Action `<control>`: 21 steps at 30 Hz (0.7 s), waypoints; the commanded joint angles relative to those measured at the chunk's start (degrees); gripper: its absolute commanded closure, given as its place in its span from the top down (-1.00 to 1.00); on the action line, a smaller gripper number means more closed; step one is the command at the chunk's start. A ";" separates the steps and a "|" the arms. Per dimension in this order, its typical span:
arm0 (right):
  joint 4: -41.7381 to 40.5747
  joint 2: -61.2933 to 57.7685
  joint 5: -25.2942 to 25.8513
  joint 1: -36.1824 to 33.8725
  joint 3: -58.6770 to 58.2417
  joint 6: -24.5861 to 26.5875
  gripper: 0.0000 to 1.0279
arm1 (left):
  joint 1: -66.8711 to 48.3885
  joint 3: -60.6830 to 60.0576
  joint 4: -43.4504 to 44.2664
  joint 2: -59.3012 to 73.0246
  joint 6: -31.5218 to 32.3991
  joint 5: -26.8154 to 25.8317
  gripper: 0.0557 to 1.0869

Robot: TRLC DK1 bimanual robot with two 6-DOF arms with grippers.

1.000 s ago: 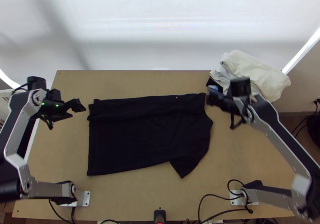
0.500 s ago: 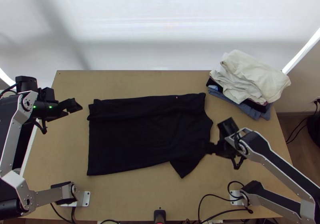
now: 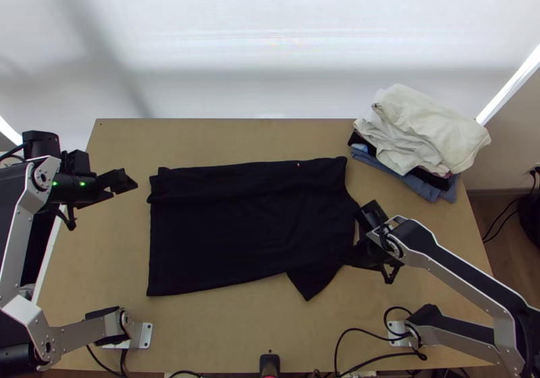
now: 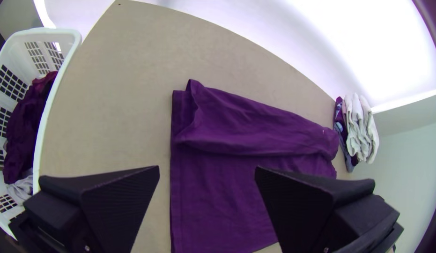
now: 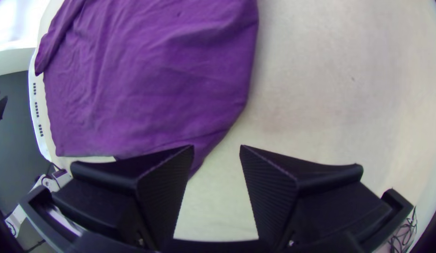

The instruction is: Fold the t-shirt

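Near sleeve (image 3: 310, 284) is poking out, T-shirt (image 3: 243, 236) is chilling mid-bench (image 3: 216, 334)
Right gripper (image 3: 345, 256) is hovering by that sleeve, jaws spread; left gripper (image 3: 128, 181) is hanging left of the shirt, also spread; far side's lying folded over, clothes pile (image 3: 432, 131) sitting far right.

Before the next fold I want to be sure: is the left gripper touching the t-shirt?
Apart: the top view shows bare table between left gripper and t-shirt.
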State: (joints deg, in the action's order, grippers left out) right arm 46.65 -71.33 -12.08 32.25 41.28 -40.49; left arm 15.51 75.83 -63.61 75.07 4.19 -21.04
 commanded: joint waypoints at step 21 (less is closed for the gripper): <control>-7.63 -3.82 -0.40 1.24 -0.76 0.50 -0.94 | -22.36 -22.04 -18.83 -0.01 -19.04 18.75 0.92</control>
State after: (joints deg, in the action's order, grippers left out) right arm 39.40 -75.48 -12.08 32.99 41.17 -40.25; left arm -4.32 57.25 -80.82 73.60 -13.98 -3.33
